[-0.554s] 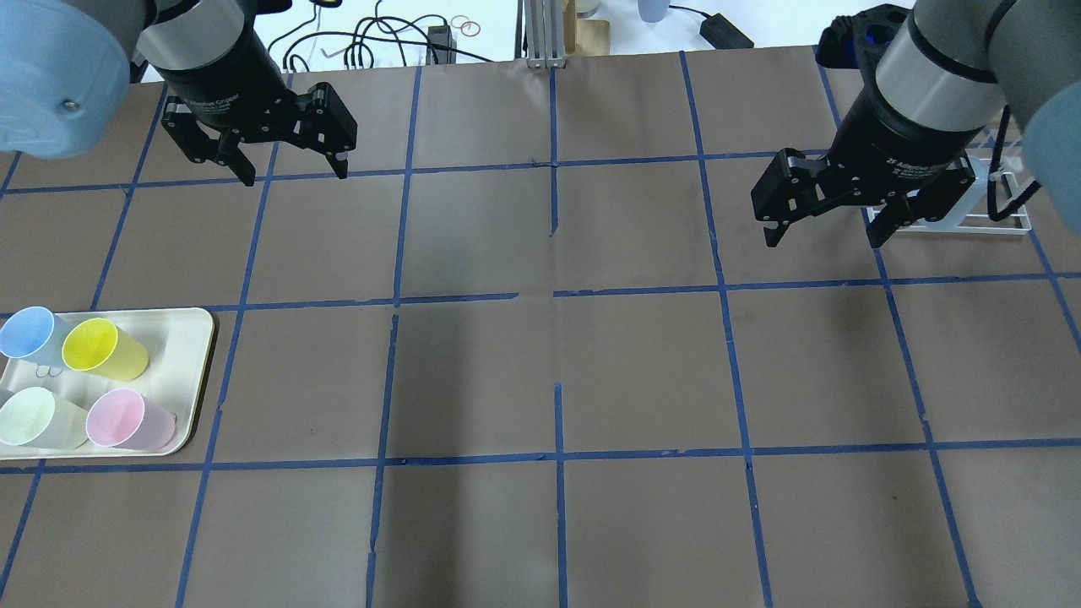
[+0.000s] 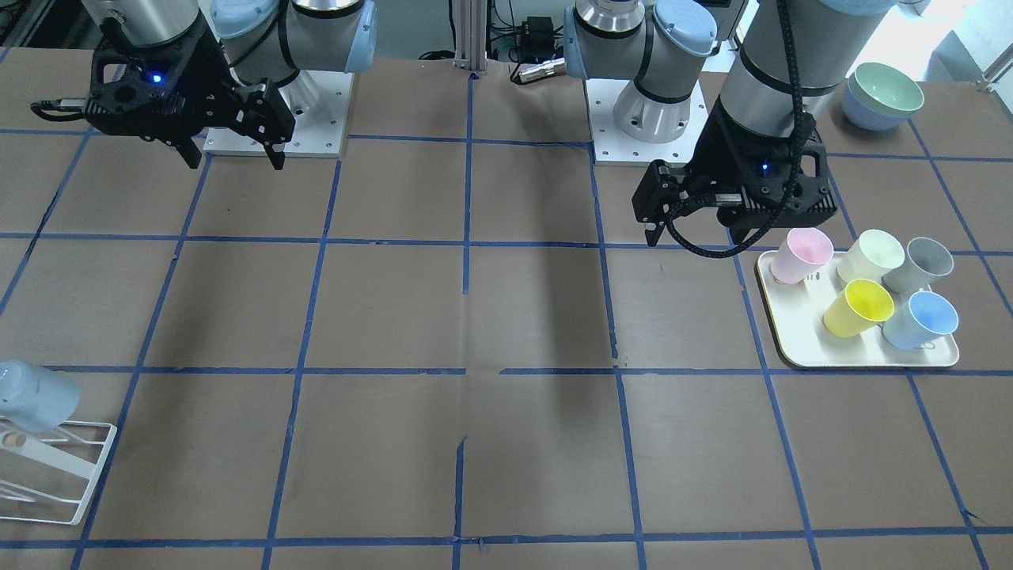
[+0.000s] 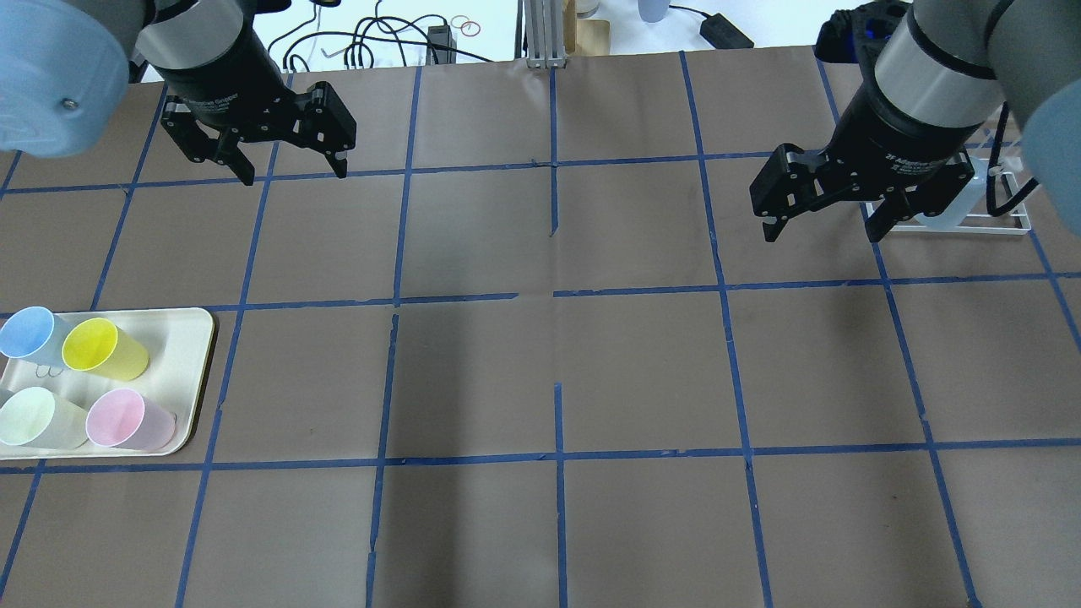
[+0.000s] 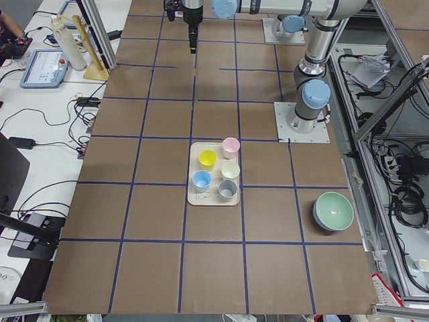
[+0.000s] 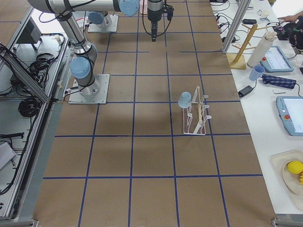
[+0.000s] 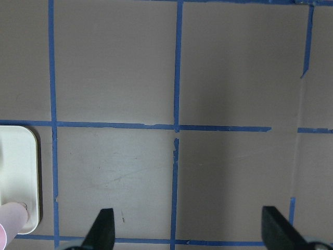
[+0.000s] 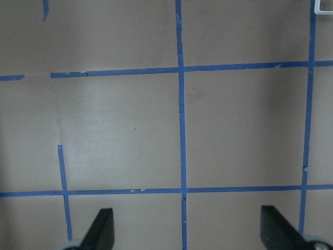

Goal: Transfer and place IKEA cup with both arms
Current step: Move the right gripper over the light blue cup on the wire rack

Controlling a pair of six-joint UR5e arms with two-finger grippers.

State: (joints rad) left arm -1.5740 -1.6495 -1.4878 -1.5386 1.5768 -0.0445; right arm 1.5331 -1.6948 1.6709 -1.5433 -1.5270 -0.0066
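Note:
A pale sky-blue IKEA cup (image 3: 25, 332) stands upright on the cream tray (image 3: 190, 371) at the left; it also shows in the front view (image 2: 922, 319). Its blue twin (image 2: 36, 396) hangs tilted on the white wire rack (image 2: 59, 475) at the right end, also in the right side view (image 5: 184, 100). My left gripper (image 3: 294, 176) is open and empty, raised beyond the tray. My right gripper (image 3: 821, 236) is open and empty, raised beside the rack (image 3: 1005, 221) and hiding the twin in the overhead view.
Yellow (image 3: 101, 348), pale green (image 3: 34, 418) and pink (image 3: 127, 420) cups share the tray, and a grey one (image 2: 922, 265) shows in the front view. Stacked bowls (image 2: 882, 95) sit by the left arm's base. Brown paper with a blue tape grid covers the table (image 3: 557, 380).
My right gripper has barely moved. The left gripper and the cups have barely moved.

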